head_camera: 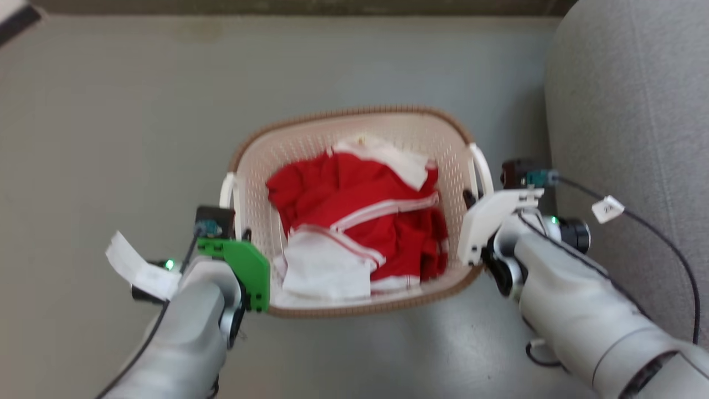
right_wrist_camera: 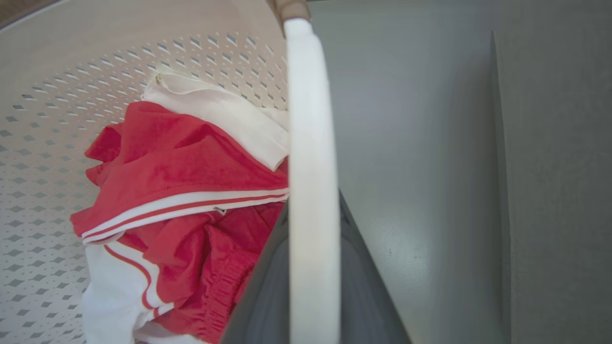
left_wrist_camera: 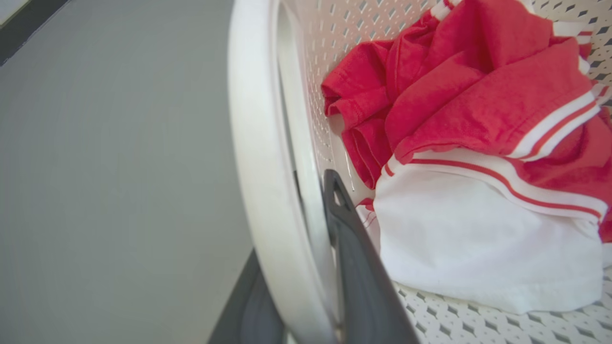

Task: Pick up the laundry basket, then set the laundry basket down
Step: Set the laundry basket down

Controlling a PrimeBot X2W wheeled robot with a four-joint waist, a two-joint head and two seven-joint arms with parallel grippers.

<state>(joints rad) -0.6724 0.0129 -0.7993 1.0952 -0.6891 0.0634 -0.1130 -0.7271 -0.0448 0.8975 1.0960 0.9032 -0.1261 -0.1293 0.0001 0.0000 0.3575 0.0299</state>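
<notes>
Nothing legible anywhere. On the small white tag [head_camera: 607, 209] hanging from the black cable [head_camera: 579, 188] at the right, a dark mark, perhaps a digit, too blurred to read. On the white paper label [head_camera: 138, 270] at the left, no print made out.
</notes>
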